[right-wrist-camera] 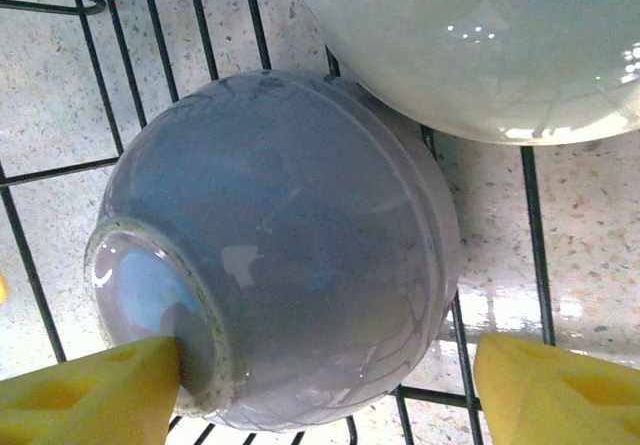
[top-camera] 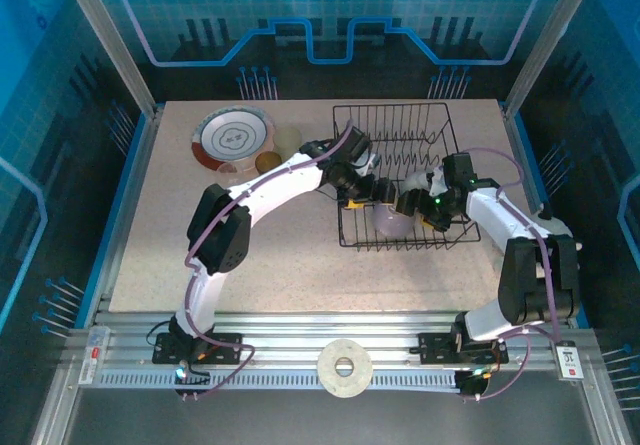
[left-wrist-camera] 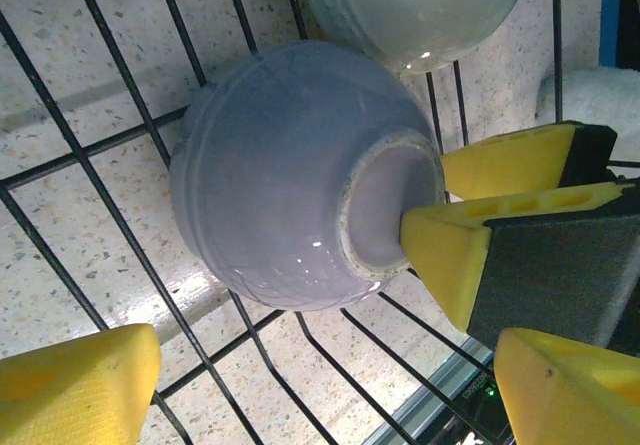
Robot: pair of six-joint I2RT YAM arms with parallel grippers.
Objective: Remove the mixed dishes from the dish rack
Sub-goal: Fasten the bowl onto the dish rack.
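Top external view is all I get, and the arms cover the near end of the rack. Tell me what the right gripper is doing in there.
Observer: In the right wrist view, the right gripper is open astride a lilac cup that lies on its side on the dish rack wires.
Operator: Report contact.
Observer: One finger touches the cup's foot ring; the other is clear of its wall.
Operator: Now the left gripper.
Observer: In the left wrist view, the left gripper is open, with both fingers clear of that same cup.
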